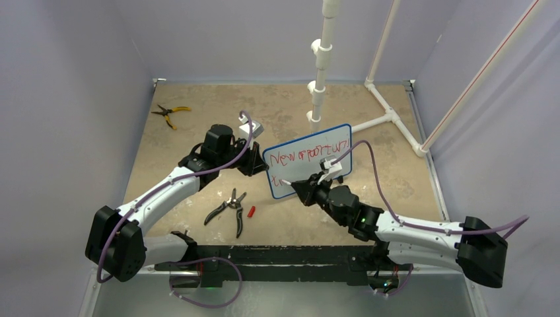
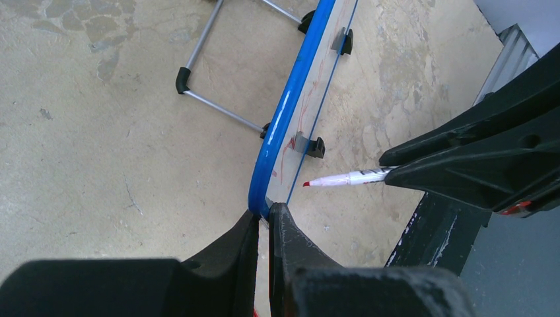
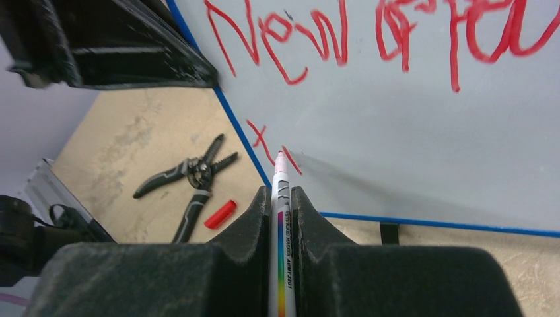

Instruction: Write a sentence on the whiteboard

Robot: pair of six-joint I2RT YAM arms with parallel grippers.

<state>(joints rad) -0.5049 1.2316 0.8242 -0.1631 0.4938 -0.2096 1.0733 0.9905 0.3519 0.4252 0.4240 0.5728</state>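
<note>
The whiteboard (image 1: 310,175) stands tilted in the middle of the bench (image 1: 198,132), its left edge clamped in the left end effector (image 2: 264,214). The right end effector (image 3: 282,198) is clamped on a red marker (image 2: 347,178), whose tip sits at the board's lower left, where the sentence (image 1: 305,156) has a few strokes of a second row. Writing seems under way. The next move calls for light, steady strokes rightward.

My gripper (image 3: 282,201) clamps the marker (image 3: 280,191) at bottom centre. Its tip points up at the whiteboard (image 3: 409,139), beside two short red strokes near the blue frame's left edge. The sentence (image 3: 317,39) runs across the top, beginning "New". At lower left on the table lie black pliers (image 3: 188,175) and a small red cap (image 3: 220,213).
</note>
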